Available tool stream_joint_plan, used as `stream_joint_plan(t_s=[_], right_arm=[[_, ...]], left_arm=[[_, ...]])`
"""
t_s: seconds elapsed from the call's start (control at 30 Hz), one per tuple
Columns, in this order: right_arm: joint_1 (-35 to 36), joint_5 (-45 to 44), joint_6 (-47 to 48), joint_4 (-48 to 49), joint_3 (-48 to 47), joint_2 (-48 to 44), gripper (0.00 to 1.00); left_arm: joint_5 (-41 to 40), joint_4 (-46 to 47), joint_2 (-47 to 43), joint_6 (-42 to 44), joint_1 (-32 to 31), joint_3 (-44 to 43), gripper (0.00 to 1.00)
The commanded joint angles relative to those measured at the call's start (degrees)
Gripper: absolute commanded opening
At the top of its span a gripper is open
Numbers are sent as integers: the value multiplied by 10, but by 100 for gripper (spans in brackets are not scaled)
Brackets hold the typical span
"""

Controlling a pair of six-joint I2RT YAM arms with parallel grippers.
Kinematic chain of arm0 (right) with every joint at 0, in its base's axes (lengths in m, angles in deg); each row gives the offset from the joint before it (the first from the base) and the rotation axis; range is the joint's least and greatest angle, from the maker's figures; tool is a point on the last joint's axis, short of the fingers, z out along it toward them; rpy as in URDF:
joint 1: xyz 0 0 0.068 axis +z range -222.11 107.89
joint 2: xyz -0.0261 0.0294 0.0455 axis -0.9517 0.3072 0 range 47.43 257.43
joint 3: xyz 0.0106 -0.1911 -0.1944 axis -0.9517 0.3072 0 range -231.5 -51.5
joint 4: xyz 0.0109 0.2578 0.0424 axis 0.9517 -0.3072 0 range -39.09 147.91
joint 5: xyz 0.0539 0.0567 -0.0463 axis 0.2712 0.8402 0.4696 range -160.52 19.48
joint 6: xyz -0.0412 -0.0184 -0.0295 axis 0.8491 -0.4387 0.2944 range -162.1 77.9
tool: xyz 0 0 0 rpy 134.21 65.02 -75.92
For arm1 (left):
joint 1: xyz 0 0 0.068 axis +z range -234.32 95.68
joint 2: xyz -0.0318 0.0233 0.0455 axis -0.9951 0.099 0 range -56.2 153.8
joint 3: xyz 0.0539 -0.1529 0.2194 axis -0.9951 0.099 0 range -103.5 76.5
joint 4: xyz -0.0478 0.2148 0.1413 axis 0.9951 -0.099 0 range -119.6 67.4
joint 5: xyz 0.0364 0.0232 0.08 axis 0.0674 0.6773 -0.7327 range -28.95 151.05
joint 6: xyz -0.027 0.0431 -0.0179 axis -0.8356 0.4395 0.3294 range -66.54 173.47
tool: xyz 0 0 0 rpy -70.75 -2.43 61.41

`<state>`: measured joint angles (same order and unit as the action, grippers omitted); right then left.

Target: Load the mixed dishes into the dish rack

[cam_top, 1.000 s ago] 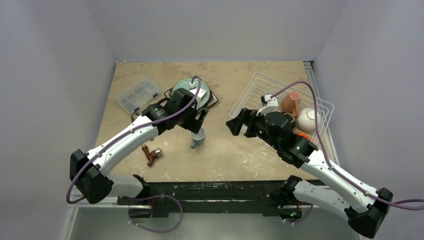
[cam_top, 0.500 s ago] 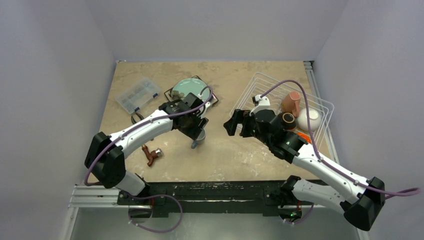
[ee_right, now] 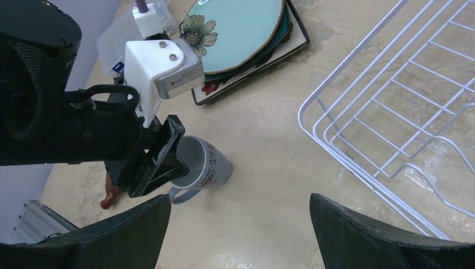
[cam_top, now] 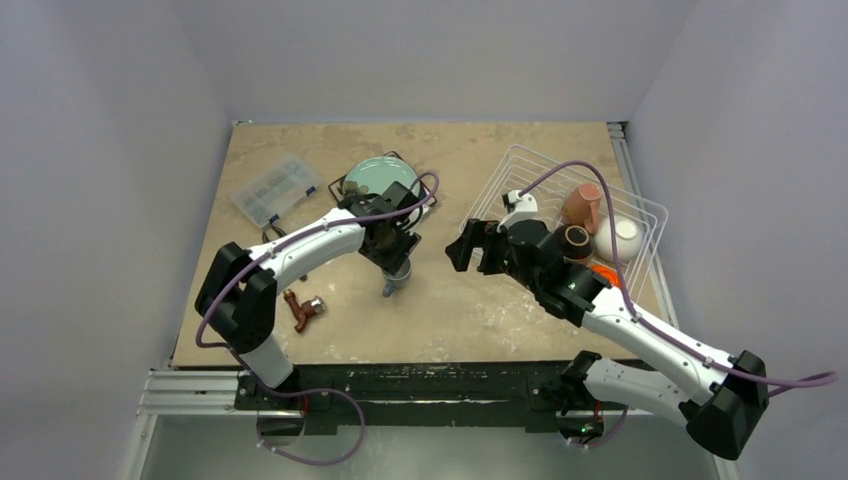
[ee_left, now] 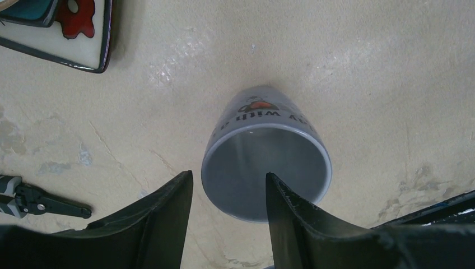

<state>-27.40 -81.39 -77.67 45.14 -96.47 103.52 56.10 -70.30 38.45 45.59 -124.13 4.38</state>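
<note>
Item one: the table (cam_top: 480, 320), beige and mottled, fills my overhead view. Item two: the dish rack (cam_top: 520, 170), white wire, sits at 2 o'clock on the table, set on a slant. Item three: the left arm (cam_top: 300, 250) reaches from 7 o'clock to the table's middle. Its left gripper (ee_left: 229, 178) stands over the pale blue mug (ee_left: 263, 112), fingers about half parted. One finger is inside the mouth and one outside the wall. I see a gap beside the inner finger, so I log nothing clamped. Item four: the right arm (cam_top: 640, 335) runs from 5 o'clock up across the rack's near corner. The right gripper (ee_right: 241, 199) hangs above bare table at 3 o'clock of that mug, between it and the rack, fingers spread wide and holding nothing. Item five: the square flower-patterned plate (ee_left: 84, 39) lies flat on the table at 11 o'clock of the mug, with the round teal plate (cam_top: 380, 176) on top of it. Item six: the clear compartment box (cam_top: 270, 188) sits at 10 o'clock on the table, near the plates. Item seven: the bowls, all in the rack. The white bowl (cam_top: 622, 238) is toward its 3 o'clock side, and the dark brown bowl (cam_top: 575, 240) is just beside that at 9 o'clock. The orange bowl (cam_top: 604, 270) is at the near edge, mostly hidden by my right arm. Item eight: the pink mug (cam_top: 581, 205) is in the rack, at 12 o'clock of the brown bowl. Item nine: the pale blue mug stands mouth up on the table near its centre, outside the rack. Item ten: the pliers (cam_top: 302, 308) lie at 9 o'clock of that mug.
</note>
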Motion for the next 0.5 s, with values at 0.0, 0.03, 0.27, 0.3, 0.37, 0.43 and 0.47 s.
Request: stream_joint_plan(t_s=[0.0, 0.03, 0.27, 0.3, 0.37, 0.43, 0.47], right_arm=[[3, 1, 2, 25, 5, -15, 96], [3, 1, 3, 25, 5, -13, 96], [3, 17, -6, 27, 1, 0, 95], [3, 17, -7, 27, 3, -1, 95], [3, 16, -9, 25, 6, -4, 95], [3, 16, -10, 20, 7, -5, 95], [3, 15, -11, 17, 6, -5, 95]], left_arm=[[-8, 1, 15, 1, 10, -27, 48], [-6, 0, 20, 1, 12, -29, 46], [-15, -15, 42, -8, 15, -49, 27], [-16, -15, 37, -9, 15, -49, 23], [-20, -14, 28, -8, 15, -48, 16], [-21, -12, 18, -7, 14, -46, 7], [-18, -11, 15, -6, 15, -46, 1]])
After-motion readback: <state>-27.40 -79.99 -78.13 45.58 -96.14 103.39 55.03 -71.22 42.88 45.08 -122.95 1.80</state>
